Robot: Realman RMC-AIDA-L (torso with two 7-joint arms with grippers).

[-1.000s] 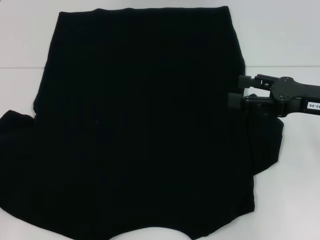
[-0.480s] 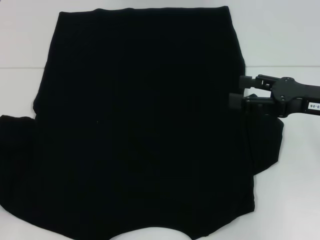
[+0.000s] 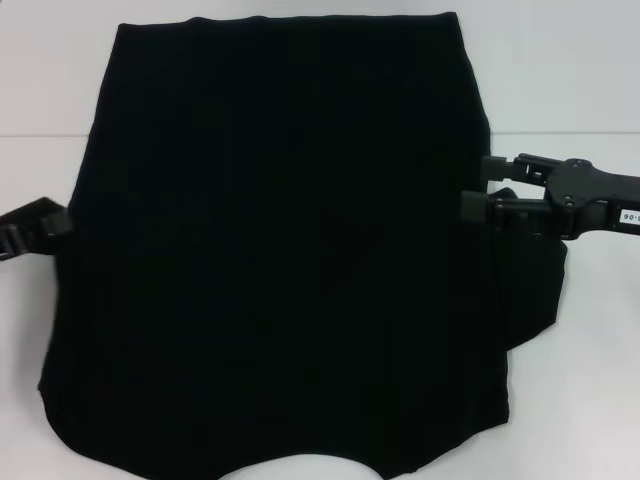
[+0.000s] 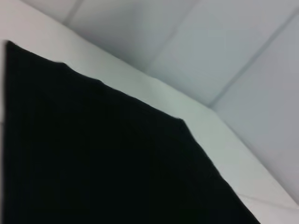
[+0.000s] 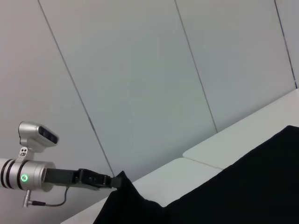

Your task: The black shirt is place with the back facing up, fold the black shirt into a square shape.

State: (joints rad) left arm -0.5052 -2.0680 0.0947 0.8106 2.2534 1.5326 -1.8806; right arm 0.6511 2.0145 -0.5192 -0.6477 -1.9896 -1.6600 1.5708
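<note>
While both arms sit at the shirt's two side edges, you are in the first side fold: bringing the sleeves in over the body. The black shirt (image 3: 290,240) lies flat on the white table (image 3: 580,90), filling most of the head view. Its straight hem lies at the far edge and the curved neck opening at the near edge, so its long axis runs away from you, neck toward the robot, hem away. No lettering shows on the upper face.

Your left gripper (image 3: 30,232) is at the shirt's left edge, about midway along its length. In the right wrist view it (image 5: 105,180) has a peak of black cloth lifted at its tip, so I judge its fingers pinched on the left sleeve or side edge. On that side no sleeve lies out flat, and the edge runs fairly straight.

Your right gripper (image 3: 480,190) is at the right edge, at about the same place along the shirt. Its two fingers (image 3: 495,166) show a gap between them, and I cannot tell whether any cloth is caught there. The right sleeve is already folded in, with only its end sticking out just nearer the robot than the gripper.

Next, you need to carry the left pinch inward across the back and lay it down smooth. The right side calls for a sure hold on the sleeve first. Pull evenly, or the body will bunch and drag off line.
</note>
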